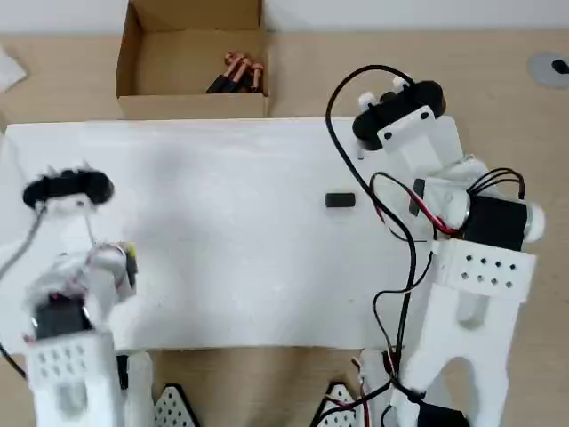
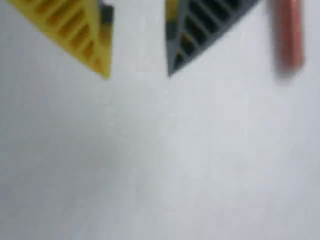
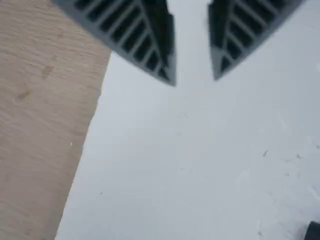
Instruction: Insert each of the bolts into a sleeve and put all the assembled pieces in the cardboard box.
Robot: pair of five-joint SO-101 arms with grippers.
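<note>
A copper-coloured bolt [image 2: 289, 35] lies on the white mat just beside my left gripper [image 2: 137, 75], whose yellow and black fingers stand open over bare mat. In the high view that left gripper [image 1: 67, 189] is at the mat's left side. A short black sleeve [image 1: 340, 200] lies alone right of the mat's middle. My right gripper [image 3: 194, 80] is open with nothing in it, close to the mat's edge; from above, this right gripper [image 1: 397, 107] is at the mat's far right. The cardboard box [image 1: 131, 62] at the back holds assembled copper and black pieces [image 1: 238, 74].
The white mat [image 1: 222, 267] covers the middle of the wooden table [image 1: 62, 71]. Bare wood [image 3: 40, 125] borders the mat beside my right gripper. A dark shape [image 3: 314, 231] shows at the corner of the right wrist view. Black cables [image 1: 391, 222] loop around the right arm.
</note>
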